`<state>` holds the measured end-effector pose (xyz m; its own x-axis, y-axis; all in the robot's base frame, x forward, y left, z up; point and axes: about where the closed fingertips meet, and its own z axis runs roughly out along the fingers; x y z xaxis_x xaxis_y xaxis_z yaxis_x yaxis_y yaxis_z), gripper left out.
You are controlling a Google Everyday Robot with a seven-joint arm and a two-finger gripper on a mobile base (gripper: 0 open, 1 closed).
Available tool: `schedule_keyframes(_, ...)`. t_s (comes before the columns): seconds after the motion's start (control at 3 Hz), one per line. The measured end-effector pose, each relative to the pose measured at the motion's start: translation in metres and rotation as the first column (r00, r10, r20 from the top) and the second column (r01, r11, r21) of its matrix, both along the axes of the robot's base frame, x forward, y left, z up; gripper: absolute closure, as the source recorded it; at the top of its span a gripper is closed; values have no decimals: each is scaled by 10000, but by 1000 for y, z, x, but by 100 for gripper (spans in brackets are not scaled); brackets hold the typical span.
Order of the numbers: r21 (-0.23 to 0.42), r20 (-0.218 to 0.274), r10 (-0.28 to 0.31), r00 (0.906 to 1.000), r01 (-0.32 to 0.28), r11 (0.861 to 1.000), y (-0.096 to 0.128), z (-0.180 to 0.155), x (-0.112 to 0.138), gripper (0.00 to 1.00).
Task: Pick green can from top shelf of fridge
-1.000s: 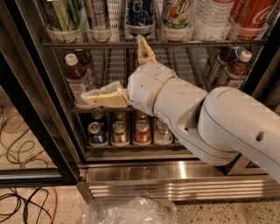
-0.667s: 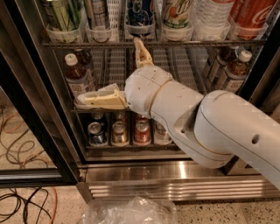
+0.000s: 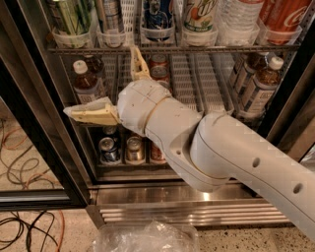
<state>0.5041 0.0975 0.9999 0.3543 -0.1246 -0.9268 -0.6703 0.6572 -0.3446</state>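
Note:
The green can [image 3: 72, 16], green with pale streaks, stands in a white lane tray at the far left of the top shelf [image 3: 167, 48] of the fridge [image 3: 34, 123]; its lid is out of view. My gripper [image 3: 100, 80] is open wide in front of the middle shelf, below the can. One cream finger [image 3: 93, 114] points left and the other [image 3: 139, 64] points up towards the top rack. It holds nothing. My white arm [image 3: 221, 152] covers the middle and lower right of the fridge.
On the top shelf to the right stand a silver can [image 3: 111, 17], a blue can [image 3: 158, 15], a white-and-green can [image 3: 200, 15], a clear bottle [image 3: 236, 19] and a red cola can [image 3: 283, 17]. Brown bottles [image 3: 87, 81] sit on the middle rack, short cans [image 3: 109, 150] below. Cables [image 3: 24, 162] and a plastic bag [image 3: 142, 238] lie on the floor.
My gripper and arm have shifted a little to the left in front of the middle shelf. The fingers stay spread apart. The cans have not moved.

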Motion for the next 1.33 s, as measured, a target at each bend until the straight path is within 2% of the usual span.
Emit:
schedule_keyframes(0.33, 24, 11, 20, 10000, -20, 10000, 1, 0, -1, 0)
schedule_keyframes(0.67, 165, 368, 363, 9987, -369, 9992, 8, 1, 4, 0)
schedule_keyframes(1.0, 374, 944, 510, 9942, -548, 9978, 14, 4, 12, 0)
schedule_keyframes(1.33, 439, 978, 451, 9942, -496, 9978, 14, 5, 13, 0)
